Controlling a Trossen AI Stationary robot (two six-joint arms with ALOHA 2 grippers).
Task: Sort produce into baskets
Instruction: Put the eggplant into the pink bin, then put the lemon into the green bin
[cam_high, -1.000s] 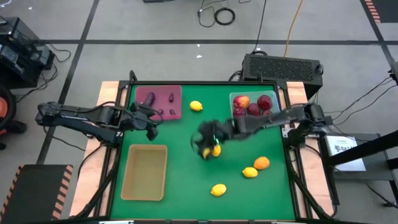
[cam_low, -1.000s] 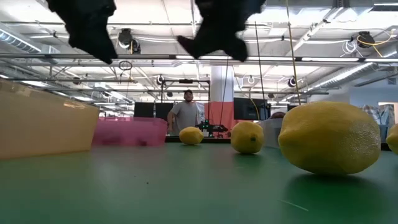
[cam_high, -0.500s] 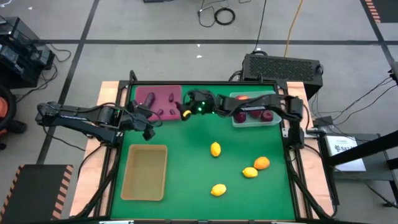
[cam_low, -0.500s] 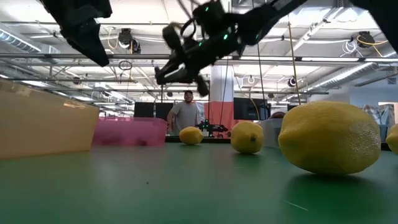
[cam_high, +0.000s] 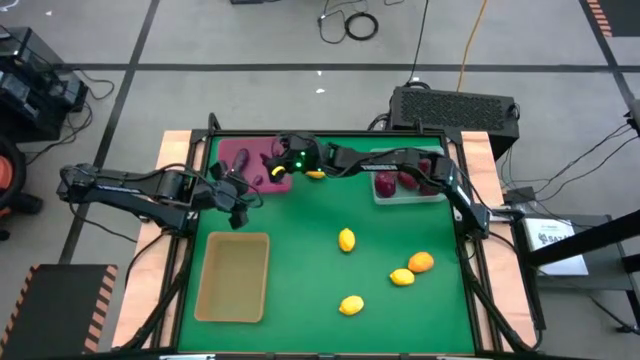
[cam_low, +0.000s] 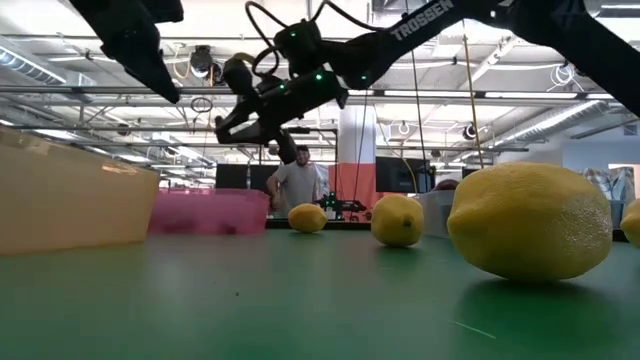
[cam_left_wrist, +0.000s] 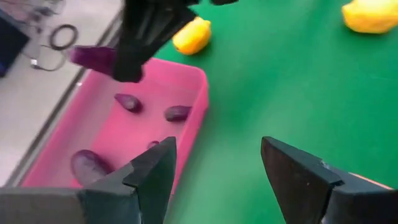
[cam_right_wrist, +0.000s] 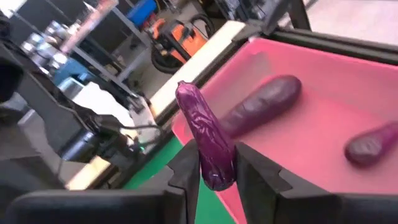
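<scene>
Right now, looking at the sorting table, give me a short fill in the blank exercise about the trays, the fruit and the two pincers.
1. The right pincer grips a purple vegetable above the ____ tray.
2. The left pincer holds nothing and its fingers are ____.
3. The tan tray holds ____ pieces of produce.
4. Beside the single orange fruit, the green mat carries ____ lemons.

Missing words: maroon; open; no; four

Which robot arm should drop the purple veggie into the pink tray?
The right arm. Its gripper is already shut on the purple veggie and reaches over the pink tray. The left gripper hangs open and empty beside that tray.
</scene>
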